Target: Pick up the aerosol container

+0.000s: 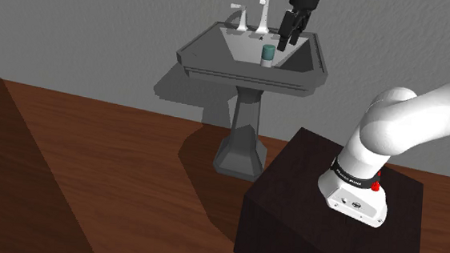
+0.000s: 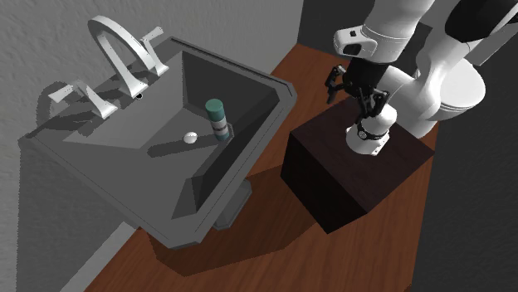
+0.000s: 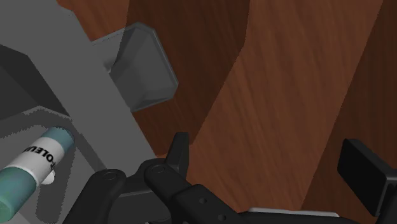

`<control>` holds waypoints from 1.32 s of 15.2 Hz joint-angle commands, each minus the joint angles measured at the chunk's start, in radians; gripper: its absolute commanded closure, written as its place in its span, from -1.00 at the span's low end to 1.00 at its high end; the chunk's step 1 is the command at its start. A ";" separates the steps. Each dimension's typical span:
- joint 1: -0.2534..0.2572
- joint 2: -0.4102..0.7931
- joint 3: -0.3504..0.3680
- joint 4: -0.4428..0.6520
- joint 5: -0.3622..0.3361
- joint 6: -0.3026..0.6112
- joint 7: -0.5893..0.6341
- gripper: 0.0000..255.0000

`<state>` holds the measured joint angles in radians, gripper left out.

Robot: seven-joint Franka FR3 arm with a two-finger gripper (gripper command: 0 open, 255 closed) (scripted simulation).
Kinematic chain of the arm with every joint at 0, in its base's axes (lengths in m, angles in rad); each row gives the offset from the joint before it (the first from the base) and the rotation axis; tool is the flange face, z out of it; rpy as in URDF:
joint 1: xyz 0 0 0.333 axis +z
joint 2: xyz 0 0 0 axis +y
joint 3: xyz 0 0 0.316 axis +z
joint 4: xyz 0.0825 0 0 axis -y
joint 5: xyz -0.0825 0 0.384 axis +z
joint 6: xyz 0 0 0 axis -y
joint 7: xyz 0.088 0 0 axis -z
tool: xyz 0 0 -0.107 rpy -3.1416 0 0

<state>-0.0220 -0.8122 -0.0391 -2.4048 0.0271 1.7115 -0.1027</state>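
Claw (image 1: pixel 287 42): black, two fingers (image 3: pixel 179 151), standing spread with nothing between them. In the wrist view the gap is framing bare wood floor (image 3: pixel 286 76), not the target.

Can (image 1: pixel 267 54): teal cap, white label band, standing upright in the basin of the grey sink (image 1: pixel 195 60). It is sitting below the claw and out past one finger, apart from both and untouched.

Step in hand: approach, judged unfinished. The claw is hovering above the sink rim and is not lining up over the can.

Next move, as judged: the claw is needing a sideways shift across the rim until the can lies between the fingers, then a descent into the basin and a squeeze on the body under the cap.

Caution: the basin wall is crowding the can on the claw's side, so a finger may be clipping the rim on the way down.
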 commanded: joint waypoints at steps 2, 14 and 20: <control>-0.005 0.024 -0.019 0.006 -0.012 0.014 -0.023 -1.00; -0.041 0.378 -0.233 0.171 -0.085 0.162 -0.287 -1.00; -0.050 0.593 -0.326 0.320 -0.056 0.205 -0.427 -1.00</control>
<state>-0.0701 -0.2516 -0.3523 -2.1058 -0.0343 1.9102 -0.5075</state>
